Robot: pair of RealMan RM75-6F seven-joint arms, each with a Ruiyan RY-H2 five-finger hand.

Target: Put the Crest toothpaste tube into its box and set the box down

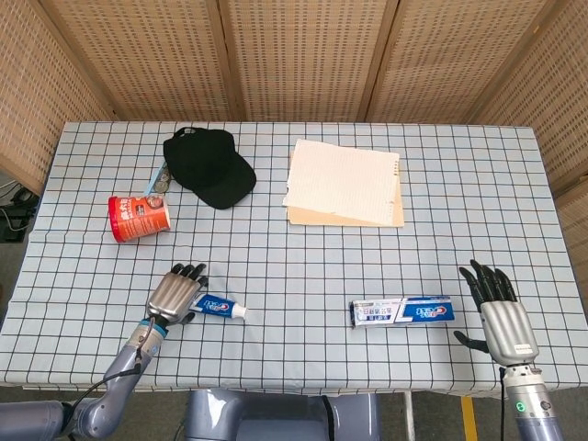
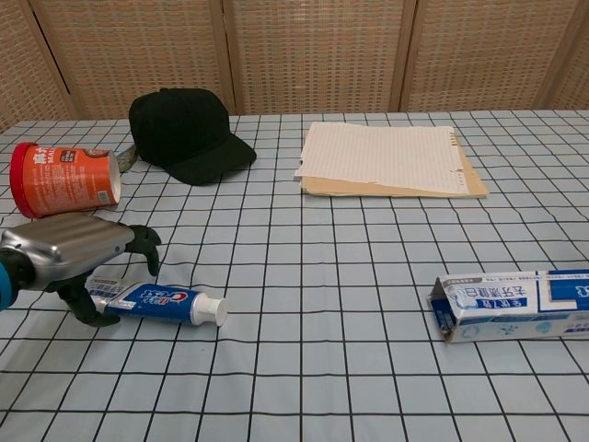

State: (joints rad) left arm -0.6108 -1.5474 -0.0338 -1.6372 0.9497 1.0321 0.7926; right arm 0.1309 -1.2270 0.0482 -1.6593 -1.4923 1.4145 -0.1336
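Note:
The Crest toothpaste tube (image 1: pixel 220 306) (image 2: pixel 161 301) lies flat near the front left of the table, white cap pointing right. My left hand (image 1: pixel 175 292) (image 2: pixel 64 249) arches over its tail end, thumb down beside the tube and fingers curved above it without closing on it. The blue and white toothpaste box (image 1: pixel 402 311) (image 2: pixel 511 304) lies flat at the front right, its open end facing left. Just right of the box, my right hand (image 1: pixel 496 308) hovers with fingers spread and empty; the chest view does not show it.
A red cup (image 1: pixel 138 218) (image 2: pixel 64 180) lies on its side behind the left hand. A black cap (image 1: pixel 207 165) (image 2: pixel 184 133) sits at the back left. A paper pad on a folder (image 1: pixel 342 181) (image 2: pixel 382 157) lies at the back centre.

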